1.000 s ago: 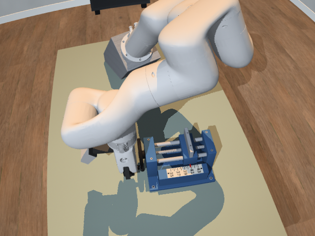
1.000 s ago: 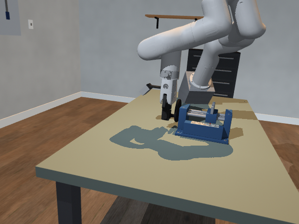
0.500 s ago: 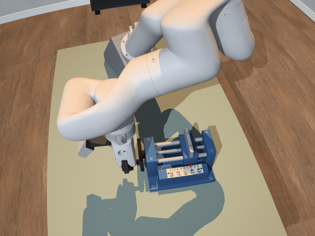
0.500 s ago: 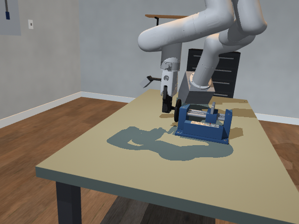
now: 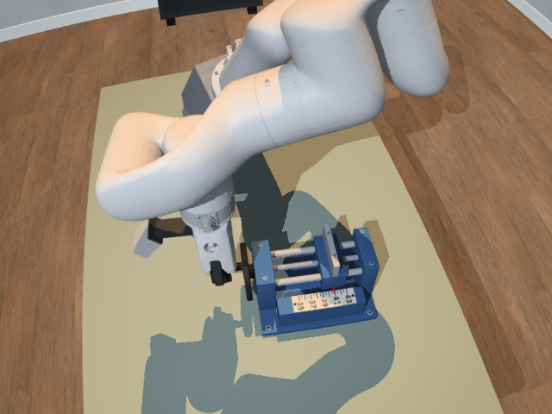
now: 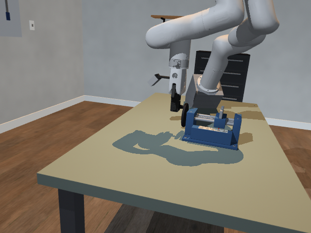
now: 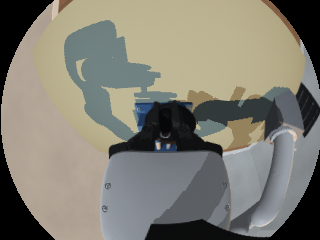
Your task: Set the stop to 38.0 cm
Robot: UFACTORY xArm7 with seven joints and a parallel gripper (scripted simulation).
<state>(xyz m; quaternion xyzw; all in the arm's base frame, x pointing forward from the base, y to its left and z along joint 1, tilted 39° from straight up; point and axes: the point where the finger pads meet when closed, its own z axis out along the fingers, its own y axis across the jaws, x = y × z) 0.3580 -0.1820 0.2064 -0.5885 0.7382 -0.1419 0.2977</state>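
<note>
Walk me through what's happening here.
The robot arm has its pincer shut on the handle of the dark handwheel. The red pointer sits near 41 on the scale, so the stop isn't at 38 and the wheel hasn't been let go.

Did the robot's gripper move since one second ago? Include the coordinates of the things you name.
Yes. In the exterior view, the gripper (image 5: 221,278) (image 6: 175,108) (image 7: 165,109) is higher now against the blue frame (image 5: 321,315) (image 6: 211,136) (image 7: 142,116), which stayed put.
</note>
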